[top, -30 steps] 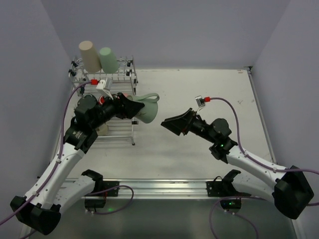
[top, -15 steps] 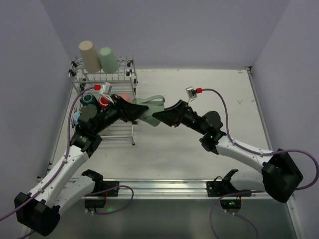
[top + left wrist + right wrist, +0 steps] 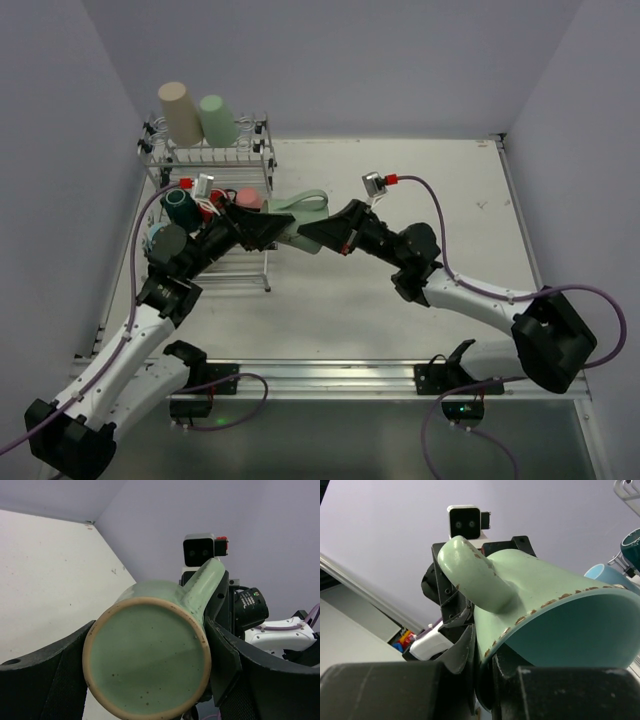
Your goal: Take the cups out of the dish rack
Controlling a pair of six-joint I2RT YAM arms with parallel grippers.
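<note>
A mint green mug [image 3: 300,213] hangs in the air just right of the dish rack [image 3: 266,150], lying on its side. My left gripper [image 3: 274,228] is shut on its base end; in the left wrist view the mug [image 3: 145,670] fills the gap between the fingers [image 3: 60,675]. My right gripper [image 3: 316,235] is shut on the mug's rim [image 3: 520,625], below the handle. On the rack's back tier a beige cup [image 3: 180,112] and a pale green cup [image 3: 216,118] stand upside down. Teal [image 3: 180,205], red [image 3: 208,207], pink [image 3: 247,197] and light blue [image 3: 156,238] cups lie on the lower tier.
The rack stands in the far left corner against the grey walls. The white table [image 3: 420,190] stretches to the right of it. Purple cables [image 3: 440,215] trail from both wrists. A metal rail [image 3: 330,375] runs along the near edge.
My right arm has swung left to the mug, and its gripper has gone from open to shut on the rim. My left gripper still holds the mug, which has barely moved.
</note>
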